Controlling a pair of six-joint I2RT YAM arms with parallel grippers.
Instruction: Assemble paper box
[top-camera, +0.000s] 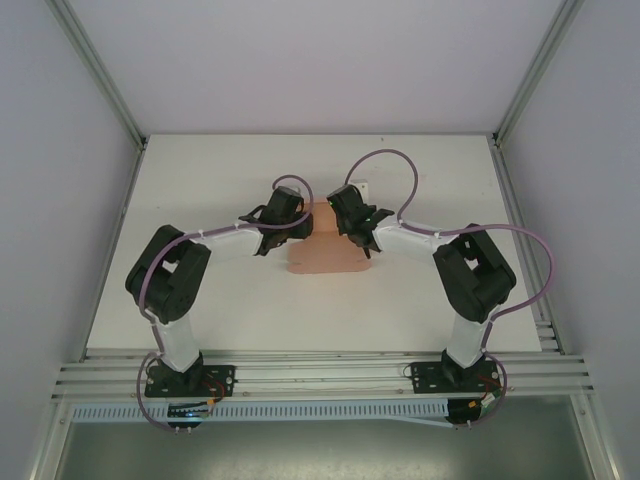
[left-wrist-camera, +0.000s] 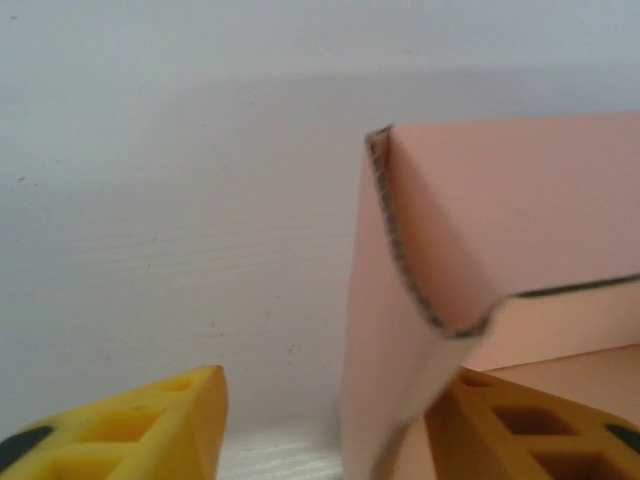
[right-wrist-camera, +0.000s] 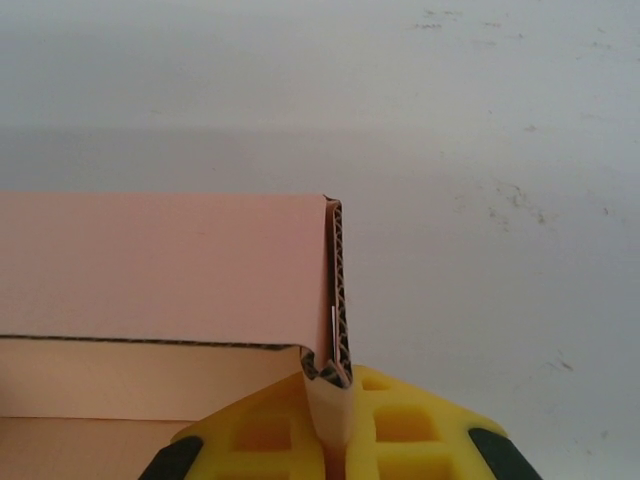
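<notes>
- The paper box (top-camera: 325, 250) lies on the white table (top-camera: 200, 200), between your two arms. It is partly folded: the floor is flat and some walls already stand up.
- Your right gripper (right-wrist-camera: 335, 425) is at the right side of the box, near its far corner. It is closed tight there, and its yellow fingers (right-wrist-camera: 450, 425) pinch a doubled layer of the wall between them.
- Your left gripper (left-wrist-camera: 330, 435) is at the left side of the box with its jaws apart. The left wall stands between them, one finger outside and well free of it, the other inside the box. This gripper grips nothing.
- The box is thin corrugated cardboard, so it will probably be very light. It should be stiff within a panel and soft along the fold lines.
- On the smooth table it may slide if you push from one side without holding the other side.
- The left wall leans and its edge is a little curved, so I think it can spring back when nobody holds it.
- Take hold at the top edge of a wall, close to a corner, not in the middle of a panel.
- Pinch gently, because a strong grip can crush the flutes.
</notes>
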